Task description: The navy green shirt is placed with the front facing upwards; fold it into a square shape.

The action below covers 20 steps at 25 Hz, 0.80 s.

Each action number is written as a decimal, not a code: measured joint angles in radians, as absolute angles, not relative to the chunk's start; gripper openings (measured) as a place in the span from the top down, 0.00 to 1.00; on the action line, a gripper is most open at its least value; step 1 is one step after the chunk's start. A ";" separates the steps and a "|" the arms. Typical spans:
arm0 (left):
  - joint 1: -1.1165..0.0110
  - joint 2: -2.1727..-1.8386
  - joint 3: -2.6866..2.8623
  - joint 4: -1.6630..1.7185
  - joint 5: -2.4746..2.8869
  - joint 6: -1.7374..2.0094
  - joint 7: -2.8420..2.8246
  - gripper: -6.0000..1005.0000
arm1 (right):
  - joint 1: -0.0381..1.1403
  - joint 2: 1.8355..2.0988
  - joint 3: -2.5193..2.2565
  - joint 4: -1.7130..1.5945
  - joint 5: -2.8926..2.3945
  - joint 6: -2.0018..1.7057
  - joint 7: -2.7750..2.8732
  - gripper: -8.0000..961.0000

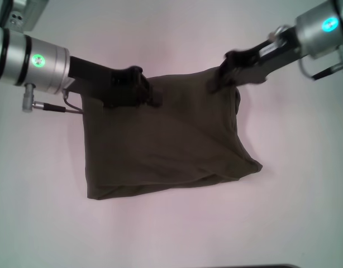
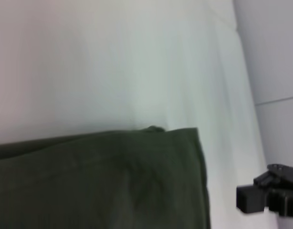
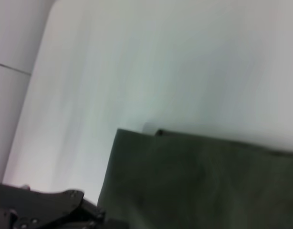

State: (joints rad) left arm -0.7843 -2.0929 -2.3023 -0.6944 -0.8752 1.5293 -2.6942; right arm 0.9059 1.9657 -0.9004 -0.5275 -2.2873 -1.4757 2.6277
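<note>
The navy green shirt (image 1: 166, 145) is a dark olive bundle folded into a rough rectangle on the white table, with no lettering or label showing. My left gripper (image 1: 151, 96) is shut and empty above the shirt. Over at the far right corner, my right gripper (image 1: 218, 84) is shut and empty above the far edge. Between the two grippers that edge lies loose on the table, as does the near fold. The left wrist view shows the shirt (image 2: 99, 181) with the right gripper (image 2: 268, 196) beyond it. In the right wrist view, the shirt (image 3: 204, 181) lies next to the left gripper (image 3: 46, 210).
The white table (image 1: 294, 212) surrounds the shirt on all sides. A cable (image 1: 54, 107) hangs from the left wrist close to the shirt's left edge. A dark strip (image 1: 272, 266) marks the table's near edge.
</note>
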 joint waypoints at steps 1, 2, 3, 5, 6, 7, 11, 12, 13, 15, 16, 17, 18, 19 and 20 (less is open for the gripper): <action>-0.788 -2.091 -2.288 -0.683 -0.875 1.520 -2.696 0.99 | 0.912 1.973 -0.913 -0.513 -2.287 -1.463 2.626 0.99; -0.789 -2.091 -2.280 -0.680 -0.875 1.516 -2.697 0.99 | 0.916 1.980 -0.923 -0.505 -2.287 -1.458 2.625 0.99; -0.790 -2.092 -2.266 -0.679 -0.875 1.509 -2.701 0.99 | 0.918 1.987 -0.931 -0.502 -2.287 -1.446 2.624 0.99; -0.790 -2.093 -2.242 -0.679 -0.873 1.490 -2.710 0.99 | 0.919 2.002 -0.945 -0.502 -2.287 -1.427 2.623 0.99; -0.789 -2.093 -2.222 -0.679 -0.869 1.473 -2.718 0.99 | 0.918 2.009 -0.950 -0.502 -2.287 -1.417 2.623 0.99; -0.788 -2.093 -2.214 -0.679 -0.863 1.462 -2.722 0.99 | 0.916 2.015 -0.958 -0.502 -2.288 -1.405 2.623 0.99; -0.785 -2.098 -2.207 -0.674 -0.801 1.406 -2.741 0.99 | 0.906 2.023 -0.996 -0.498 -2.298 -1.360 2.632 0.99; -0.784 -2.098 -2.207 -0.669 -0.791 1.397 -2.743 0.99 | 0.903 2.024 -1.001 -0.494 -2.298 -1.350 2.634 0.99; -0.783 -2.098 -2.207 -0.663 -0.785 1.389 -2.743 0.99 | 0.901 2.024 -1.004 -0.492 -2.298 -1.344 2.635 0.99; -0.783 -2.096 -2.207 -0.652 -0.777 1.376 -2.744 0.99 | 0.895 2.023 -1.005 -0.488 -2.298 -1.328 2.635 0.99; -0.783 -2.094 -2.207 -0.648 -0.773 1.371 -2.744 0.99 | 0.893 2.023 -1.006 -0.487 -2.300 -1.321 2.635 0.99; -0.782 -2.092 -2.207 -0.644 -0.771 1.367 -2.745 0.99 | 0.892 2.022 -1.006 -0.485 -2.304 -1.316 2.635 0.99; -0.782 -2.091 -2.207 -0.642 -0.771 1.364 -2.745 0.99 | 0.891 2.022 -1.006 -0.483 -2.311 -1.311 2.636 0.99; -0.780 -2.089 -2.209 -0.641 -0.771 1.363 -2.746 0.99 | 0.891 2.021 -1.006 -0.482 -2.332 -1.304 2.643 0.99; -0.779 -2.086 -2.211 -0.641 -0.770 1.361 -2.747 0.99 | 0.891 2.021 -1.006 -0.482 -2.332 -1.304 2.643 0.99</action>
